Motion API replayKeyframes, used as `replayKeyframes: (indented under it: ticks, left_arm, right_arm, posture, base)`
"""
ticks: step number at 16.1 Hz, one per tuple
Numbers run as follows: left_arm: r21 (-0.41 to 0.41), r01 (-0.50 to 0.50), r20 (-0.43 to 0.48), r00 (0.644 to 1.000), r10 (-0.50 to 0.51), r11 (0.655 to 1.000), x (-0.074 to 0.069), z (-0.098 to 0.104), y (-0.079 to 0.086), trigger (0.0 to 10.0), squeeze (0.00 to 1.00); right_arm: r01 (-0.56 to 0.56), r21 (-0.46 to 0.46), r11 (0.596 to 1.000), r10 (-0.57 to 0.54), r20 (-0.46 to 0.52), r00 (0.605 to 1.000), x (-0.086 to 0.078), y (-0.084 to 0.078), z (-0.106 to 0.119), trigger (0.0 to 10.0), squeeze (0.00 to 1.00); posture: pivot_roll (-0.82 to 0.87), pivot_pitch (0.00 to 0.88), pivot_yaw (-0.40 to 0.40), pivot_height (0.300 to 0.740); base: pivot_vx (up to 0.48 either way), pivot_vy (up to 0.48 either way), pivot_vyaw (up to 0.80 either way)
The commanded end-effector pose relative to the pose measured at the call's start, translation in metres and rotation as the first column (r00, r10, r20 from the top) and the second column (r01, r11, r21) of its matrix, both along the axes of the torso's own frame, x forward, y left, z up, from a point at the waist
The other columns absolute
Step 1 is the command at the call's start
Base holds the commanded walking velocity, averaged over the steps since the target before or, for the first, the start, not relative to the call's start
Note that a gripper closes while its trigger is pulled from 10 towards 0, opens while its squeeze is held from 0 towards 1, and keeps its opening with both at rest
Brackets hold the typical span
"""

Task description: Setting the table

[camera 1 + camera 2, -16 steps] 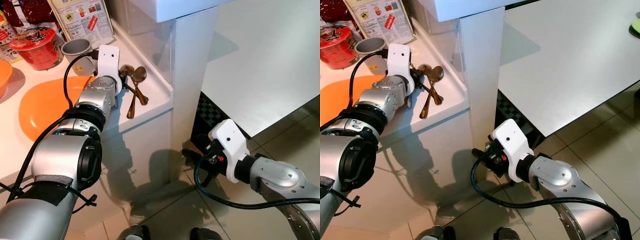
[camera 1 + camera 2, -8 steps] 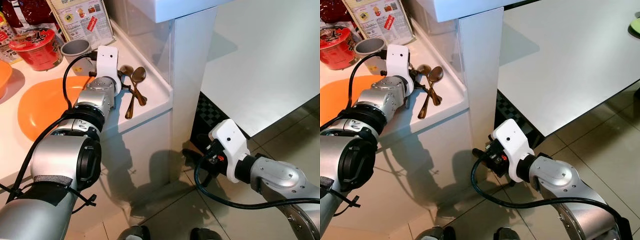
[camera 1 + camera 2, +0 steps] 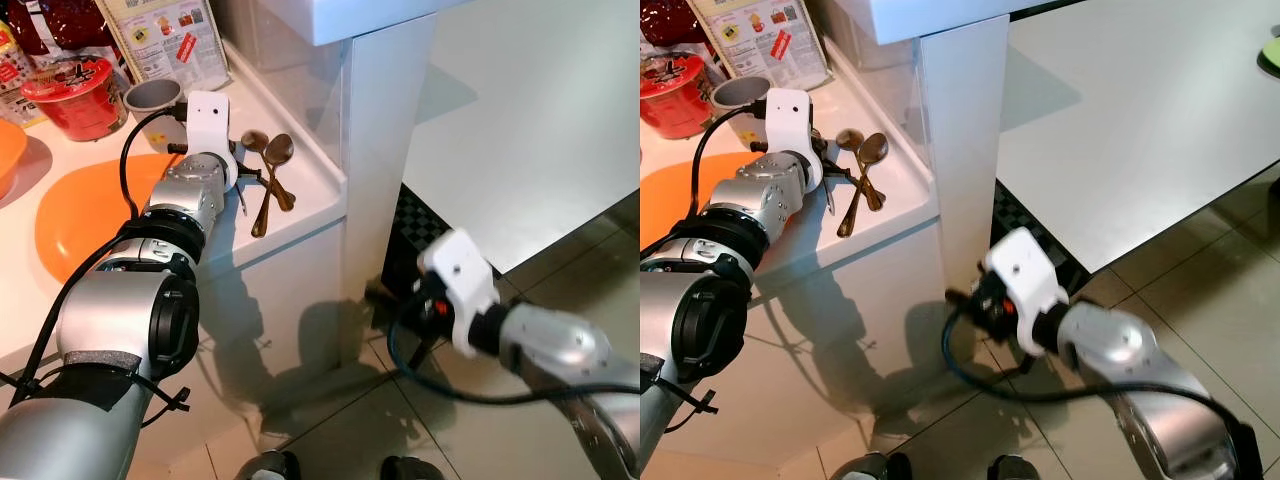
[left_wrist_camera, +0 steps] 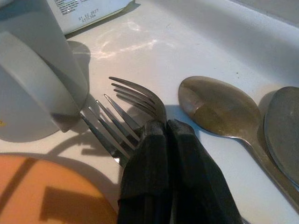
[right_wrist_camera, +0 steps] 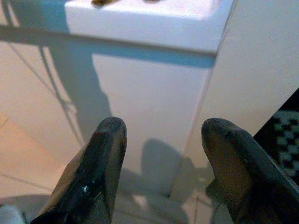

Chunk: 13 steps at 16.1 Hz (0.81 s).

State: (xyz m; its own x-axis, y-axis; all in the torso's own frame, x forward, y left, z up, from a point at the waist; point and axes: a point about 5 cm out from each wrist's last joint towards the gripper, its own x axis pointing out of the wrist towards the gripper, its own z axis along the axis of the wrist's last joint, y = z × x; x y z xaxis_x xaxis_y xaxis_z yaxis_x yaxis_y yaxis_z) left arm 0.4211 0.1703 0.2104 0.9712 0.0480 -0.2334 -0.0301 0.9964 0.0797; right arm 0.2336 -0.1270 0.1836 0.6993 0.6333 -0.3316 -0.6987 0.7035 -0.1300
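My left gripper [image 4: 166, 127] rests on the white counter [image 3: 305, 205], shut on the neck of a fork [image 4: 140, 95]. Its tines stick out past the fingertips. A second fork [image 4: 108, 133] lies just beside it. Two bronze spoons [image 3: 275, 160] lie crossed right of the gripper, close to the counter's edge. A grey cup [image 3: 152, 100] stands behind the gripper and an orange plate [image 3: 85, 215] lies to its left. My right gripper [image 5: 161, 135] is open and holds nothing, low beside the white cabinet front over the tiled floor.
A red noodle cup [image 3: 75, 90] and food packets stand at the back of the counter. A white pillar [image 3: 385, 150] rises right of the counter. Beyond it is a white table [image 3: 520, 120], with a black chequered mat [image 3: 410, 225] below.
My left wrist has drawn slightly left, and a thin handle now hangs below its fingers. The right arm is blurred and has shifted only a little.
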Motion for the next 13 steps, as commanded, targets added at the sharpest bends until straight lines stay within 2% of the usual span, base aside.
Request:
replayKeyframes:
  ticks: [1, 6, 9, 13]
  left_arm:
    - [-0.029, -0.019, -0.047, 0.999, 0.017, 0.999, -0.003, -0.013, 0.002, 0.0, 0.00]
    - [-0.159, 0.018, 0.029, 0.999, -0.013, 0.987, 0.003, 0.013, -0.009, 0.0, 0.00]
    - [-0.260, 0.096, 0.085, 0.993, -0.076, 0.961, 0.006, 0.031, -0.023, 0.0, 0.00]
    - [-0.307, 0.140, 0.133, 0.986, -0.103, 0.941, 0.006, 0.044, -0.022, 0.0, 0.00]
  right_arm:
    - [0.003, 0.006, 1.000, -0.003, 0.013, 1.000, 0.002, 0.000, 0.001, 10.0, 0.00]
    - [0.017, 0.021, 1.000, -0.019, 0.061, 0.998, 0.015, 0.000, 0.008, 10.0, 0.00]
    - [0.009, 0.036, 0.999, -0.012, 0.085, 0.996, 0.022, 0.004, 0.008, 10.0, 0.00]
    - [0.030, 0.077, 0.997, -0.039, 0.121, 0.992, 0.028, 0.007, 0.012, 10.0, 0.00]
  posture:
    - [-0.12, 0.102, 0.085, 0.740]
    - [-0.10, 0.056, 0.089, 0.740]
    - [-0.06, 0.023, 0.073, 0.740]
    - [-0.05, 0.015, 0.072, 0.740]
  base:
    - [0.000, 0.000, 0.00]
    - [0.000, 0.000, 0.00]
    - [0.000, 0.000, 0.00]
    - [0.000, 0.000, 0.00]
